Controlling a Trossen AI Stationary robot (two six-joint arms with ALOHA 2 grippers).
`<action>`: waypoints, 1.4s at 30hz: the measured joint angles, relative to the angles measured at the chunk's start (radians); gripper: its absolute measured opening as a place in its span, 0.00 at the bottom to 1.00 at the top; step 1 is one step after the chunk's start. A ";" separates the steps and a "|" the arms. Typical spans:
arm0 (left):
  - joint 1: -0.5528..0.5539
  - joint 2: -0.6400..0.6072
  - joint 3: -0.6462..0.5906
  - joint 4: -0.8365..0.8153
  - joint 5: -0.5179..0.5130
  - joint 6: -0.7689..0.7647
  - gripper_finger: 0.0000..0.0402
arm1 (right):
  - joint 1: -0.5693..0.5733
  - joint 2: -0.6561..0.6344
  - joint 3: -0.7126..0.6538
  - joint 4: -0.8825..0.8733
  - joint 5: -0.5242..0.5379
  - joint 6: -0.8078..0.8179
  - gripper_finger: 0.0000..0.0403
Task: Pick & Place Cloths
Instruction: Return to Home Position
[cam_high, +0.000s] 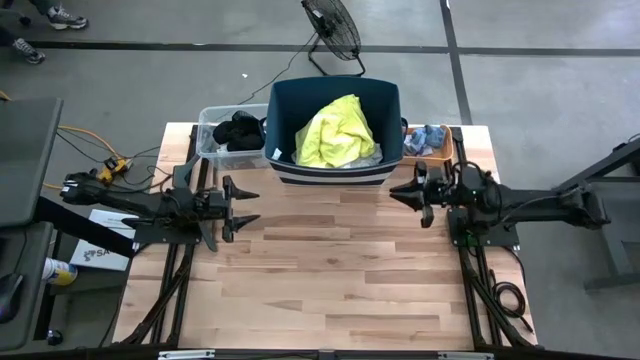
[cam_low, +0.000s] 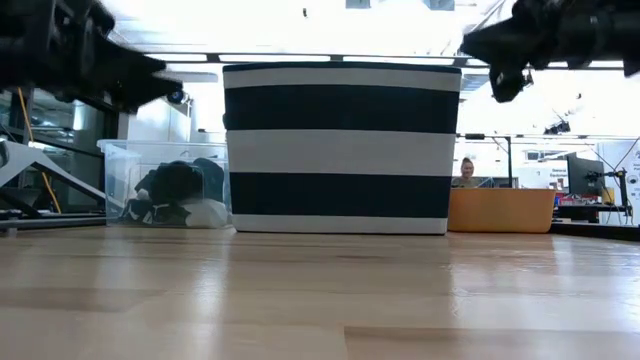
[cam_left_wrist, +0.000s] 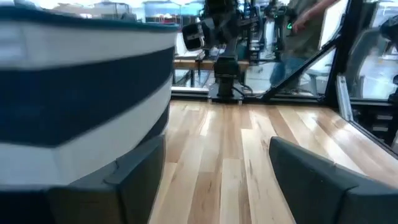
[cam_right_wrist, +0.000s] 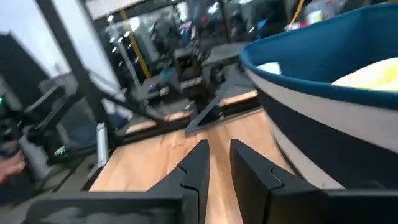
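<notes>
Lower part of the neon yellow shirt (cam_high: 338, 135) is hidden by the navy striped tub (cam_high: 330, 173) wall from above; in the low view its contents are hidden fully. Dark garments (cam_high: 238, 132) heaped in the clear container (cam_high: 208, 115) cannot be separated. Socks (cam_high: 428, 139) in the orange tray (cam_high: 449, 145) are too small to be counted. Left arm (cam_low: 70, 50) and right arm (cam_low: 550, 35) are blurred and cut off at the low view's top edge. The tub is blurred and cropped in both wrist views.

Black jointed arms (cam_high: 130, 205) with pointed two-finger end effectors (cam_high: 243, 207).
</notes>
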 joint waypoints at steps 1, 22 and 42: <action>0.000 0.000 -0.027 0.024 -0.002 -0.002 0.70 | 0.010 0.000 -0.028 0.040 0.028 0.005 0.14; 0.000 -0.200 -0.034 -0.153 -0.100 -0.001 0.70 | 0.036 -0.148 -0.194 0.096 0.062 -0.023 0.14; 0.000 -0.304 -0.034 -0.299 0.008 0.000 0.70 | 0.037 -0.180 -0.264 0.048 -0.107 -0.075 0.14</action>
